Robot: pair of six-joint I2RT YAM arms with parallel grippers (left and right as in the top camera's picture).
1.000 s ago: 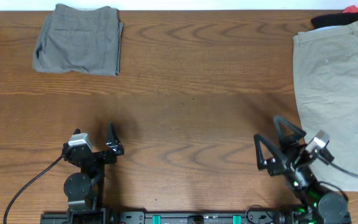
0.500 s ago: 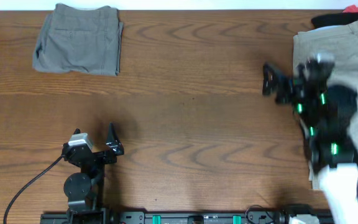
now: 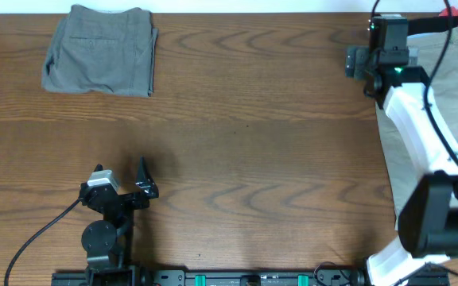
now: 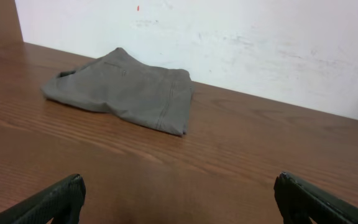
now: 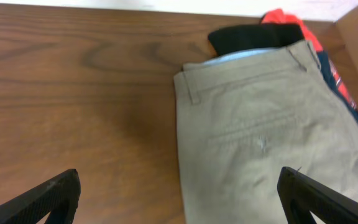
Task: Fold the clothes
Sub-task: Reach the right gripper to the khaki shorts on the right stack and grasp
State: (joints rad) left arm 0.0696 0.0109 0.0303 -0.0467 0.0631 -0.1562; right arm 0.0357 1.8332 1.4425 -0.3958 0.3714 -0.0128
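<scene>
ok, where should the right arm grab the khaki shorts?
The waistband corner of the khaki shorts, from above on the bare table side. They lie flat; that corner sits on open wood, while the other side overlaps the black garment and red garment.

Two pairs of shorts: khaki shorts (image 5: 260,143) and grey-green shorts (image 3: 102,49). One black garment (image 5: 253,37), one red garment (image 5: 283,17). Two grippers: left gripper (image 4: 179,200), right gripper (image 5: 179,193).
</scene>
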